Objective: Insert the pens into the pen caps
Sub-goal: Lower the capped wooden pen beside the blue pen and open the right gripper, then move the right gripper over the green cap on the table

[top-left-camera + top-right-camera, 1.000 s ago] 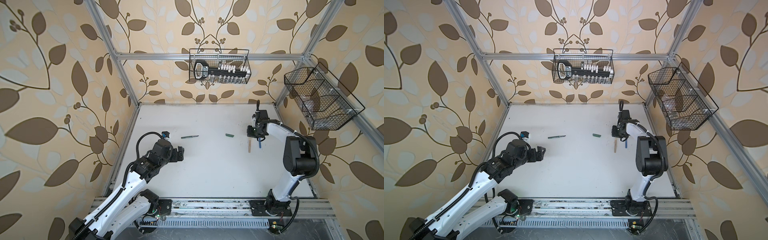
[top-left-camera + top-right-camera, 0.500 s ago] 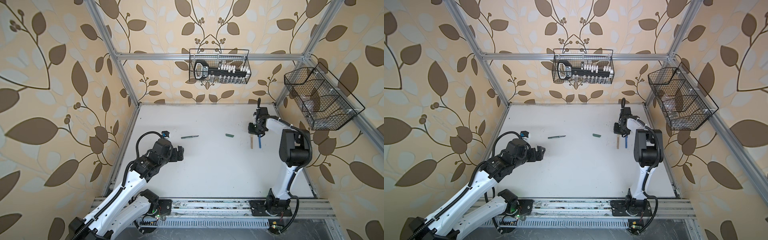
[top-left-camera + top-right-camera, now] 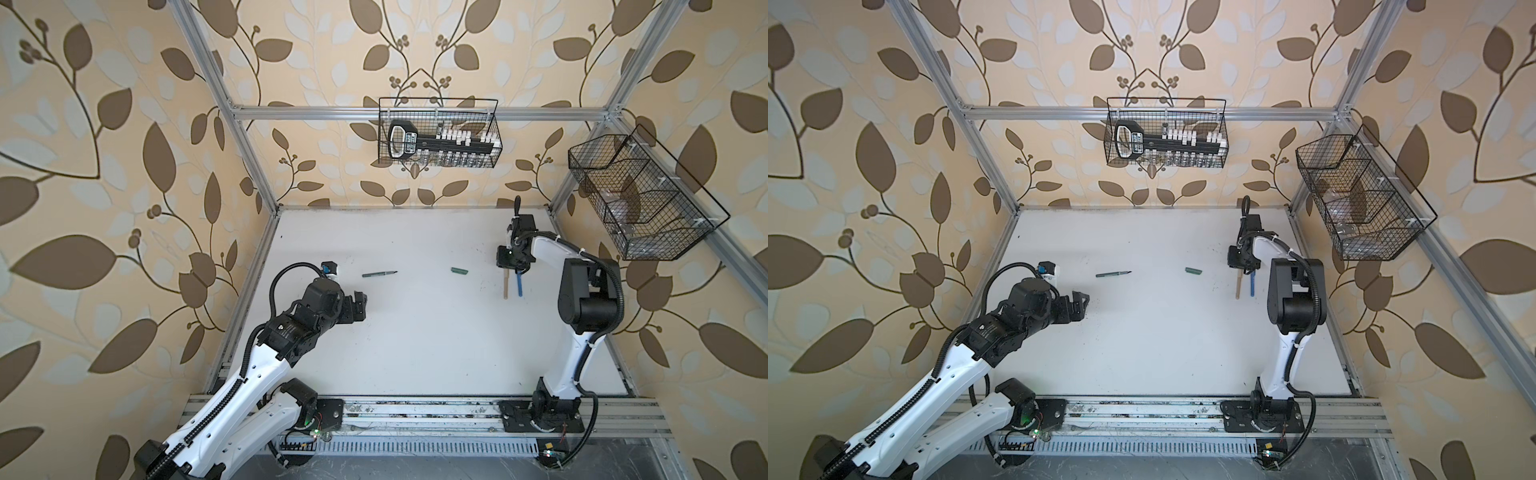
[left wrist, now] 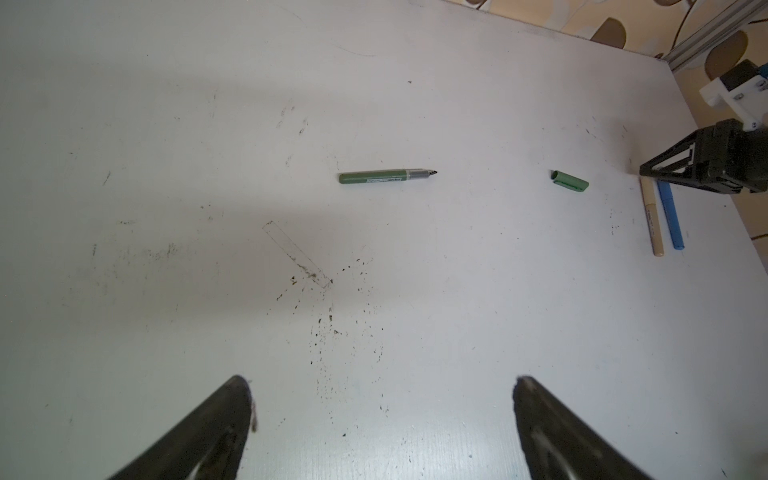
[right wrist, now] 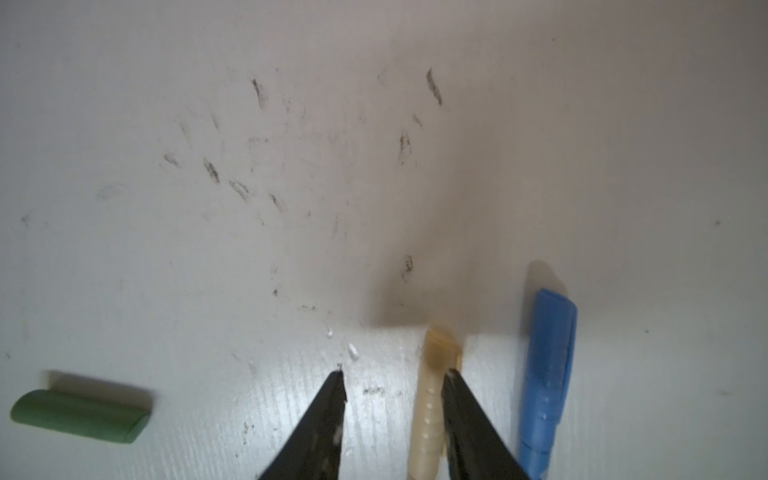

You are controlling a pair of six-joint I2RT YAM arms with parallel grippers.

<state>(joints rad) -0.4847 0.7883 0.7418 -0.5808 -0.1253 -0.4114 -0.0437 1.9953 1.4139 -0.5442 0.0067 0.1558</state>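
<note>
The right end effector [image 5: 395, 374], jaws partly spread, straddles the tan pen [image 5: 428, 415] without gripping it; the left end effector [image 4: 381, 379] is fully spread and empty.

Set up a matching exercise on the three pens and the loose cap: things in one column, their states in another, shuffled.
1. green pen
2. green cap
3. tan pen
4. blue pen

A. capped, between the parted jaws of the right gripper
B. tip bare, no cap on
C. on its side, no pen in it
D. capped, just outside those jaws

Pairs: 1-B, 2-C, 3-A, 4-D
</note>
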